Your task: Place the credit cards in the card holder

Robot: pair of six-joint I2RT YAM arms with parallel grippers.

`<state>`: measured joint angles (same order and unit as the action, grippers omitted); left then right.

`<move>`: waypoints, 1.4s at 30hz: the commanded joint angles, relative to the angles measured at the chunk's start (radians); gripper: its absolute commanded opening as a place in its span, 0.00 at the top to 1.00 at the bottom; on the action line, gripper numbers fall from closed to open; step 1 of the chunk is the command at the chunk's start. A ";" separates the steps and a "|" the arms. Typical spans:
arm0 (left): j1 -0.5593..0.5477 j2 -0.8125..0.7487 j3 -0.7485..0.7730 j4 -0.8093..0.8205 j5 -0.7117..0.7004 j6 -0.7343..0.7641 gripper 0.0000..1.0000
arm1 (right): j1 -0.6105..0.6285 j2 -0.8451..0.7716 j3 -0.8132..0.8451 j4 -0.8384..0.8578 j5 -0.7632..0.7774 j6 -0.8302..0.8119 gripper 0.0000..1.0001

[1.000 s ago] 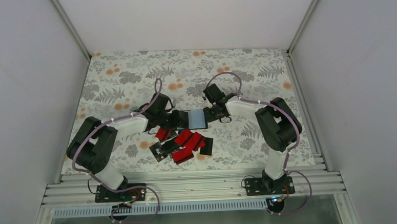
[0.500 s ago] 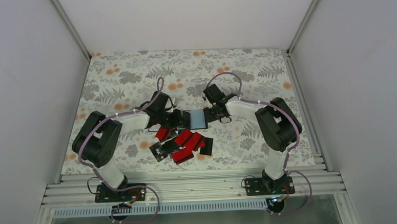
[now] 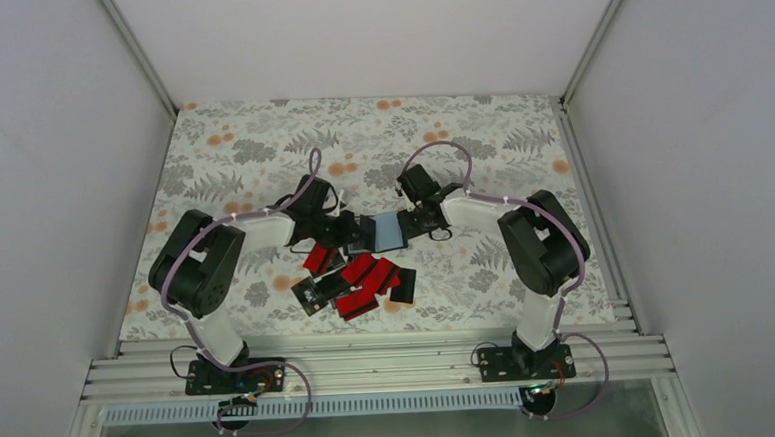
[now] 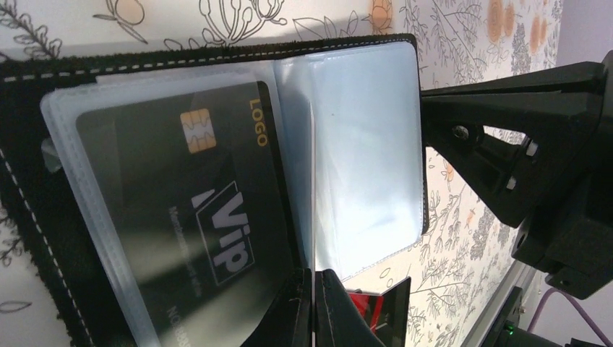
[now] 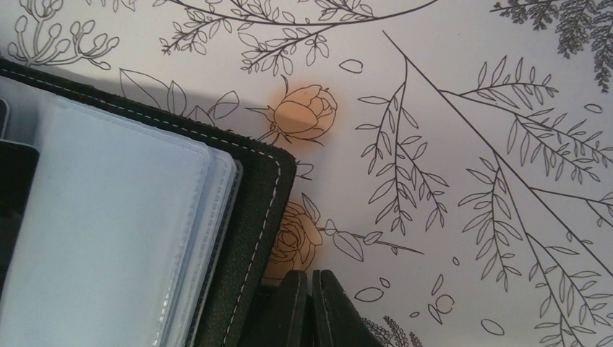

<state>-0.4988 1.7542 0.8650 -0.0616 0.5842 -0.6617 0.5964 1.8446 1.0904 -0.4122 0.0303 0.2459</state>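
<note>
On the floral worktop (image 3: 240, 156), white walls (image 3: 49, 146) around, card holder (image 3: 388, 230) open mid-surface, credit cards (image 3: 359, 285) heaped beside it, left wrist: left jaws clenched on its clear sleeves (image 4: 361, 159), black card (image 4: 181, 202) inside, right wrist: right jaws clenched by its stitched corner (image 5: 267, 188)

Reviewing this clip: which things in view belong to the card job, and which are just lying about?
Part of the job:
- card holder, open
- black card already inside it
- loose red and black credit cards heaped nearby

Just there:
- flowered table cover
- white side walls
- metal rail at the near edge
</note>
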 commanded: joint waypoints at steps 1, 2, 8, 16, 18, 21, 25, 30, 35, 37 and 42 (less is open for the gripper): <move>0.010 0.033 0.040 -0.003 0.049 0.016 0.98 | 0.005 -0.012 -0.025 0.018 -0.007 -0.012 0.96; 0.012 0.038 0.045 -0.009 0.054 0.016 0.98 | 0.006 -0.015 -0.027 0.019 -0.008 -0.012 0.96; 0.018 0.048 0.062 -0.023 0.080 0.023 0.98 | 0.006 -0.018 -0.038 0.019 0.003 -0.018 0.96; 0.020 0.085 0.060 -0.017 0.103 0.002 0.98 | 0.005 -0.014 -0.043 0.022 0.003 -0.023 0.96; 0.020 0.091 0.059 -0.010 0.107 -0.003 0.98 | 0.005 -0.013 -0.044 0.021 0.004 -0.024 0.96; 0.020 0.095 0.062 -0.004 0.111 -0.007 0.98 | 0.006 -0.012 -0.044 0.022 0.002 -0.025 0.96; 0.022 0.099 0.064 -0.001 0.107 -0.005 0.98 | 0.006 -0.008 -0.046 0.023 -0.001 -0.027 0.96; 0.022 0.102 0.065 0.013 0.105 -0.002 0.98 | 0.006 -0.009 -0.048 0.020 -0.005 -0.027 0.96; 0.023 0.102 0.061 0.036 0.106 -0.005 0.98 | 0.005 -0.011 -0.054 0.019 -0.010 -0.029 0.96; 0.022 0.099 0.061 0.041 0.105 -0.006 0.98 | 0.006 -0.011 -0.056 0.019 -0.010 -0.026 0.96; 0.023 0.102 0.064 0.056 0.112 -0.009 0.98 | 0.005 -0.012 -0.068 0.020 -0.013 -0.022 0.96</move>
<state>-0.4789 1.8355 0.9146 -0.0376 0.6861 -0.6662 0.5964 1.8305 1.0580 -0.3702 0.0296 0.2260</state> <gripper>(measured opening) 0.026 0.046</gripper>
